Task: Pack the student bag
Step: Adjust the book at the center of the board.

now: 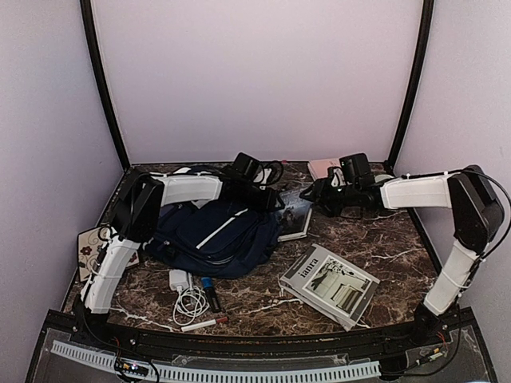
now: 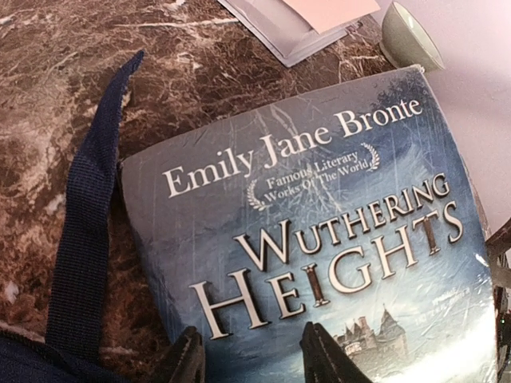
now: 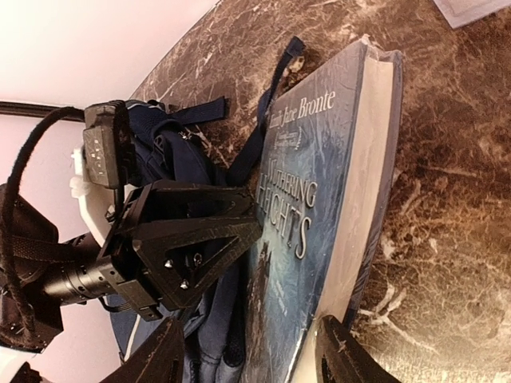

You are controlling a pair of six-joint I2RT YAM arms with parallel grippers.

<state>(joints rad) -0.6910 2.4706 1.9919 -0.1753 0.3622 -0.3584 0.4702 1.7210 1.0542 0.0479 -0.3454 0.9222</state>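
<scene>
- Student bag [image 1: 209, 235]: lies left of centre on the worktop [image 1: 383, 239], just right of the L arm. Its strap [image 2: 84, 239] trails flat beside the book's left edge.
- Step in hand, my read: getting the "Wuthering Heights" book [image 2: 319, 239] off the worktop & into the bag, both arms working on it.
- L pincer [image 2: 251, 345]: approx half wide, fingers over the lower cover, cover showing btwn them. Nothing clamped that I can see.
- R pincer [image 3: 254, 331]: also mid-wide, straddling the end of the book nearest it. One finger sits by the page edge, the other stands apart from the cover w/ bag fabric in the gap, so no bite yet as far as the views show.
- To do it well: R should close across the full thickness, not on loose pages, since the glossy wrap looks slippery. L is best used to steady the cover or hold the bag mouth. Can't see whether the zip is open, so check that first.
- Keep the strap out of the book's path, else it gets dragged under.
- Room: both pincers sit v. close together at far centre, a clash risk if both swing. The back wall [image 1: 255, 80] is just behind, w/ a bowl [image 2: 411, 36] & pink pad [image 1: 323, 167] close on the far right.
- Bare worktop lies right of the bag, btwn it & the grey magazine [image 1: 329, 286]. A charger w/ cable [image 1: 185, 291] & pens [image 1: 209, 302] crowd the bag's near edge.
</scene>
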